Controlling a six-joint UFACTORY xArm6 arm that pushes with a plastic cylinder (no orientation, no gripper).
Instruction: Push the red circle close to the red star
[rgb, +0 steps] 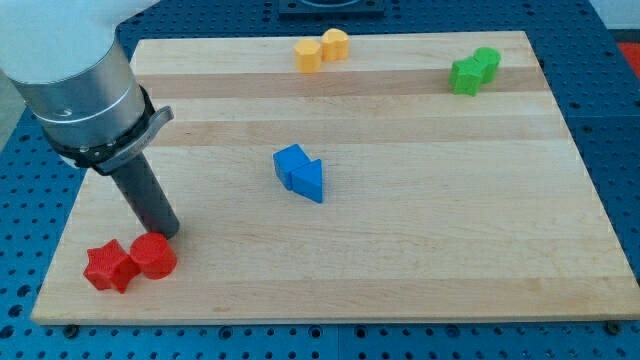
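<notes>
Red circle (153, 256), a matte cylinder, lies just below the tip (168, 232), touching the ridged red star (108, 266) on its left. The tip, a smooth dark rod, grasps nothing. Pale wooden board (420, 240); no writing visible.

Robotics lab, wooden board (400, 270) on blue perforated bench (600, 110), robot arm (80, 90)

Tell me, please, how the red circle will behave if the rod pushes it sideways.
The red circle looks low and flat-bottomed, so it will probably slide, not roll. Its round side may slip off my tip, just above it. It touches the red star, which would likely move too.
</notes>
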